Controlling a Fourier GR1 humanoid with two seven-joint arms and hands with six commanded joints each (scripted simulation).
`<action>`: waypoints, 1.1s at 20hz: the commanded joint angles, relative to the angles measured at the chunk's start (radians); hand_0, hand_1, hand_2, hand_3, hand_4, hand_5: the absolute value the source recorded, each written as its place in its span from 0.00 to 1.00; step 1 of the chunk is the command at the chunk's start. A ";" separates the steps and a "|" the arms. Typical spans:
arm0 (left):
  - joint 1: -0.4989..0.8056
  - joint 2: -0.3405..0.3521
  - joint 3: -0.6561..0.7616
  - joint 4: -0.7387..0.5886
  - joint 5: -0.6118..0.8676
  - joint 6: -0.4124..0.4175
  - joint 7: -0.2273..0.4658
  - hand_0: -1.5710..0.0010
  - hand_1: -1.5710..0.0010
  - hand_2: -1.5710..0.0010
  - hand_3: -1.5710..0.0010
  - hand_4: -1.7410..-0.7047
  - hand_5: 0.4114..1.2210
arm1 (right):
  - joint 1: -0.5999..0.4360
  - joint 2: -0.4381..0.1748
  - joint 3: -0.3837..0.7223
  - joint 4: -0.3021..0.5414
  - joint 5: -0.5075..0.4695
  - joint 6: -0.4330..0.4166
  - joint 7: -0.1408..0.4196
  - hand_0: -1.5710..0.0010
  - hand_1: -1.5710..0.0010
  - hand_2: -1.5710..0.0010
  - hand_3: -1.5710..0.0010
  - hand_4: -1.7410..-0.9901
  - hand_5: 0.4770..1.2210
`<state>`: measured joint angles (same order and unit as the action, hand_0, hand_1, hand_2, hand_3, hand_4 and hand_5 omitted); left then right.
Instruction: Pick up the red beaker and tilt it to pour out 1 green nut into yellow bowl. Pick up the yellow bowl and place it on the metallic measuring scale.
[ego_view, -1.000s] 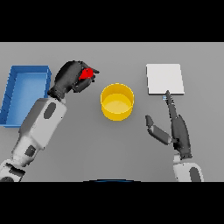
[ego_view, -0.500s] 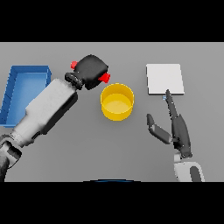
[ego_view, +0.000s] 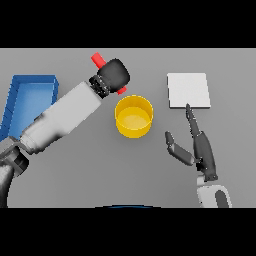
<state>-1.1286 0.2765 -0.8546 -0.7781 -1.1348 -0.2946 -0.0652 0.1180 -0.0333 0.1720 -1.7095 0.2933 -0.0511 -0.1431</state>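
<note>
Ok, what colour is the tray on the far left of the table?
Blue. The tray shows best in the head view, beside the left arm.

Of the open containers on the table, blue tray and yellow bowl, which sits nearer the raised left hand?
The yellow bowl, just below and right of the left hand. The blue tray lies farther off at the left edge.

The left arm reaches in from the lower left and runs up diagonally, its white forearm ending just up-left of the yellow bowl (ego_view: 133, 116). The left robot hand (ego_view: 114, 75) sits above and a bit left of that bowl, dark back toward the camera, curled round the red beaker (ego_view: 98, 60). The right robot hand (ego_view: 198, 147) hangs to the right of the bowl and lower, fingers straight and pointing away, thumb stuck out toward the bowl, holding nothing.
</note>
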 joint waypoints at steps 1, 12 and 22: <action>0.000 -0.004 -0.016 0.006 -0.017 0.005 0.002 0.00 0.00 0.00 0.00 0.02 1.00 | 0.008 0.004 0.006 0.002 -0.002 0.006 -0.006 1.00 1.00 1.00 1.00 0.90 0.30; -0.047 -0.055 -0.170 0.030 -0.185 0.019 0.018 0.00 0.00 0.00 0.00 0.01 1.00 | -0.005 0.022 0.009 0.013 0.028 -0.030 0.007 1.00 1.00 1.00 1.00 0.88 0.27; -0.176 -0.107 -0.290 0.098 -0.302 -0.048 -0.086 0.00 0.00 0.00 0.00 0.01 1.00 | -0.010 0.014 0.006 0.004 0.030 -0.029 0.009 1.00 1.00 1.00 1.00 0.94 0.28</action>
<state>-1.3052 0.1704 -1.1447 -0.6798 -1.4372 -0.3431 -0.1517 0.1075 -0.0189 0.1781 -1.7053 0.3232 -0.0799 -0.1346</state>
